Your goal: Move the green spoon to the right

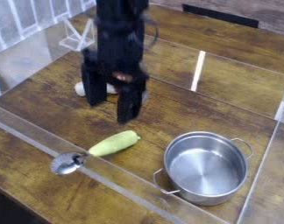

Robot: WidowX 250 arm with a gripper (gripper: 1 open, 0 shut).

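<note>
Your fingers [113, 119] hang released above the desk [168, 113]; the green spoon [114, 143] lies below them; center over its fat handle, then lower gently, straddling it crosswise.

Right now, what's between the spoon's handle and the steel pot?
In the camera view, only bare wooden tabletop shows between the green spoon's handle and the steel pot.
</note>
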